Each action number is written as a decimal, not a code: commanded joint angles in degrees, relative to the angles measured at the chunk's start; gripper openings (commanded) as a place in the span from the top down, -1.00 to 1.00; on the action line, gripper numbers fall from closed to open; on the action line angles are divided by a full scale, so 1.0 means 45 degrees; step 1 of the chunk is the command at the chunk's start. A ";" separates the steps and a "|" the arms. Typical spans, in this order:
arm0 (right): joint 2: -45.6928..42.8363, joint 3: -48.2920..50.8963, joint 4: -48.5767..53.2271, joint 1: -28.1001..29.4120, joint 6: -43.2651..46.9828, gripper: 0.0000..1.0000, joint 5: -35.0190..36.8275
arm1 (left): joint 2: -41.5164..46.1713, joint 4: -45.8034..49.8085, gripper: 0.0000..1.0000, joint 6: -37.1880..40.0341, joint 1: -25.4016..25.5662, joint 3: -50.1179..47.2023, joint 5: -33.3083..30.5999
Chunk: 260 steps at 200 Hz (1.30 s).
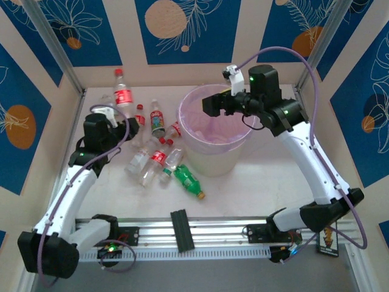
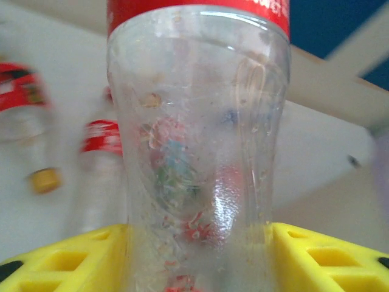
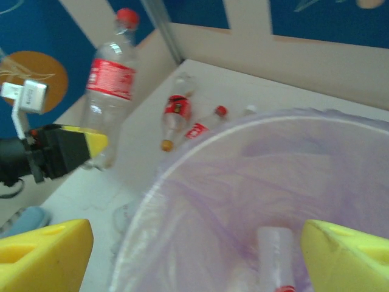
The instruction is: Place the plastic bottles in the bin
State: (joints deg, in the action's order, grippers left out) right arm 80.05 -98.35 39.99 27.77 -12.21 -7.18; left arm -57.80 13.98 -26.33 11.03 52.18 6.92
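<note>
The left gripper (image 2: pixel 197 246) pressed its yellow fingers (image 2: pixel 79 255) against both sides of a tall clear plastic bottle with red label and red cap (image 1: pixel 123 92), upright at the far left of the white table (image 1: pixel 261 188); the right gripper (image 3: pixel 197 243) hung wide and empty over the round cream bin lined with a lilac bag (image 1: pixel 214 163), one clear bottle (image 3: pixel 275 255) lying inside; other bottles (image 1: pixel 155 159) lay scattered left of the bin

right tool (image 1: pixel 208 106) over bin (image 1: pixel 213 163) | bottles (image 1: pixel 159 157) left of bin
</note>
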 commanded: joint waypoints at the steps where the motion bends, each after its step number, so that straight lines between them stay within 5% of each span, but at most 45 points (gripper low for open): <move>1: 0.0545 -0.0693 -0.0289 0.0337 -0.0914 -0.76 -0.1388 | 0.0421 -0.0800 -0.10 0.0828 0.1222 0.0763 0.0517; 84: 0.3746 -0.3311 -0.1736 0.1017 -0.3014 -0.83 -0.3051 | -0.0475 -0.1970 -0.07 0.2478 0.4908 0.1813 0.1004; 131: 0.4750 -0.3705 -0.2699 0.0860 -0.4065 -0.83 -0.4188 | -0.0720 -0.1998 -0.05 0.2763 0.5218 0.1939 0.1060; 180: 0.4983 -0.4044 -0.2324 0.0735 -0.4110 -0.47 -0.4411 | -0.0847 -0.2464 -0.04 0.2474 0.5267 0.1809 0.0817; 211: 0.4829 -0.4052 -0.2341 0.0578 -0.4035 -0.35 -0.4305 | -0.0726 -0.2724 -0.30 0.2180 0.5265 0.1824 0.0971; 242: 0.4850 -0.4916 -0.2497 0.0318 -0.4090 -0.34 -0.4488 | -0.0187 -0.3726 -0.99 0.1289 0.5271 0.1589 0.1380; 260: 0.4642 -0.5435 -0.2770 0.0084 -0.4046 -0.34 -0.4348 | 0.0113 -0.4025 -1.00 0.0989 0.5258 0.1562 0.1451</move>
State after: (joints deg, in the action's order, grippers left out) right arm 102.59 -118.04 29.58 29.45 -30.37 -25.74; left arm -60.40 1.69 -19.22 34.24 58.78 11.49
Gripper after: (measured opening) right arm 0.671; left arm 0.995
